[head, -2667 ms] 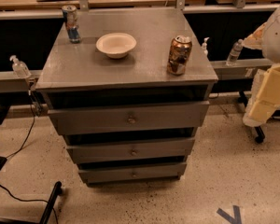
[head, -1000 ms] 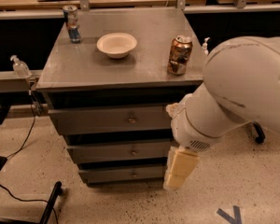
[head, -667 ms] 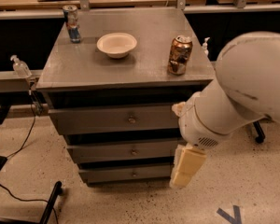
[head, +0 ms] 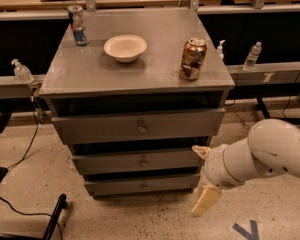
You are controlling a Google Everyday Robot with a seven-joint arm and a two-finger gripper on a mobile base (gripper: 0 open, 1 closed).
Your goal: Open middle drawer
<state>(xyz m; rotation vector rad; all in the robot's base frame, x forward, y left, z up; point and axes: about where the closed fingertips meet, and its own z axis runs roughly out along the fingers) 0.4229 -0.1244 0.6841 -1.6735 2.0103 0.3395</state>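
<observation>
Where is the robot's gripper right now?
The gripper hangs low on the right of the camera view, beside the right end of the middle drawer, well right of its knob.

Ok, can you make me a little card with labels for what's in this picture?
cabinet: grey, three drawers, each with a small round knob
middle drawer: looks shut
gripper: low down by the cabinet's right side, near the two lower drawers, away from the knobs
gripper fingers: apart, holding nothing
on top of the cabinet: blue can, white bowl, brown can
</observation>
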